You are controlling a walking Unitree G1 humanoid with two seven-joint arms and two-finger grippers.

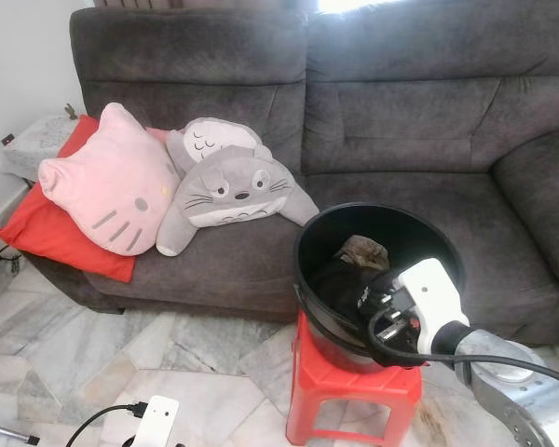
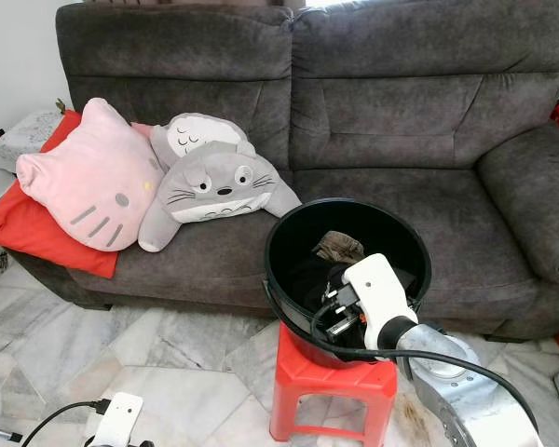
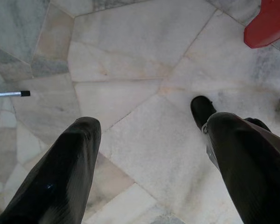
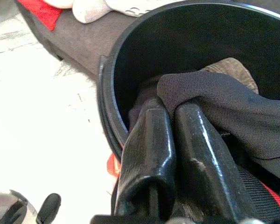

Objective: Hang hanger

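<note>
A black bucket (image 1: 309, 244) stands on a red stool (image 1: 319, 389) in front of the sofa. Dark clothes (image 4: 233, 107) and a brown piece (image 1: 361, 250) lie inside it. My right gripper (image 4: 170, 109) reaches into the bucket, its black fingers (image 4: 149, 149) shut on the edge of the dark cloth. From the head I see its white wrist (image 1: 433, 298) over the bucket's front rim. My left gripper (image 3: 147, 154) hangs low over the marble floor, open, with nothing between its fingers. I see no hanger.
A grey sofa (image 1: 401, 112) fills the back, with a pink cat cushion (image 1: 107, 182), two grey plush toys (image 1: 228, 186) and a red cushion (image 1: 47, 228) on its left seat. A thin metal rod (image 3: 9, 94) lies on the marble floor (image 1: 93, 363).
</note>
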